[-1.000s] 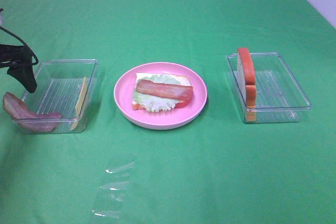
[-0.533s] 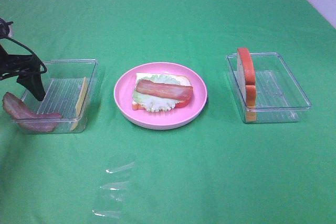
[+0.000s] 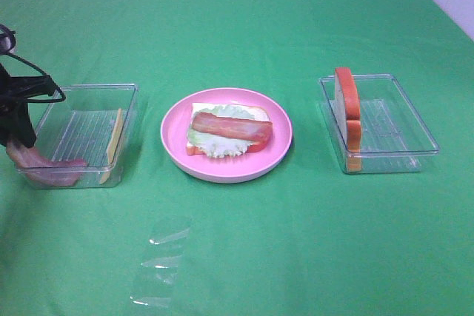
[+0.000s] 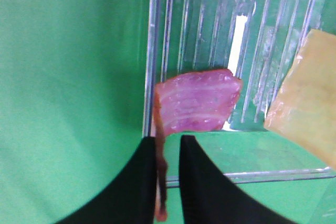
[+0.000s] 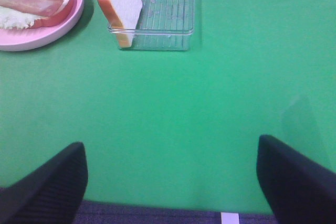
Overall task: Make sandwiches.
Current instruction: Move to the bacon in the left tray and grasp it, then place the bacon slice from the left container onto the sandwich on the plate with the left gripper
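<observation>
Down drops the left gripper point(image 3: 18, 132) at the far left edge, jaws pinching the bacon strip point(image 4: 197, 100) by the tray point(image 3: 96, 87) rim. The right gripper point(image 5: 170, 148) hangs spread wide

Black left pincer point(image 4: 168, 145) and right pincer point(image 5: 170, 142), tapered round-tipped fingers point(image 4: 205, 192); looped black cables point(image 3: 33, 83) behind the left.

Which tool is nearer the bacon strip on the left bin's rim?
Left. The left tool straddles the bacon strip at the bin rim, jaws nearly closed; the right tool hangs open over the cloth, far off.
</observation>
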